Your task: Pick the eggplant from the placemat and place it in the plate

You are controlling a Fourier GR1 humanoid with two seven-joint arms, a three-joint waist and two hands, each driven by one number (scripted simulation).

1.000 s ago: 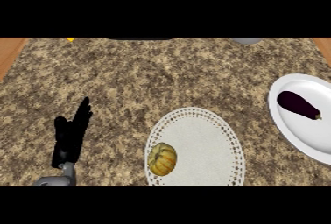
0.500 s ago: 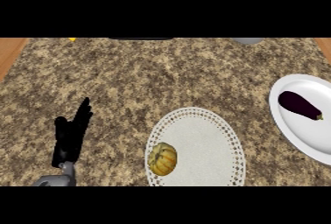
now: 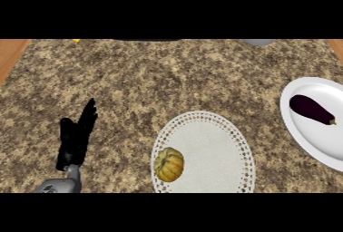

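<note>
1. Purple eggplant [image 3: 311, 109] lies in your white plate [image 3: 315, 145] at three o'clock, long axis ten-to-four, stem toward four.
2. Your left hand [image 3: 75, 138] rests at eight o'clock, fingers straight, holding nothing.

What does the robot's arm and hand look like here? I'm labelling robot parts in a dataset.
Only one arm shows, at the lower left: a short stretch of grey forearm with a rounded metallic look, ending in a slim, all-black robot hand. No cables, markings or sleeve are visible. The right arm is out of view.
</note>
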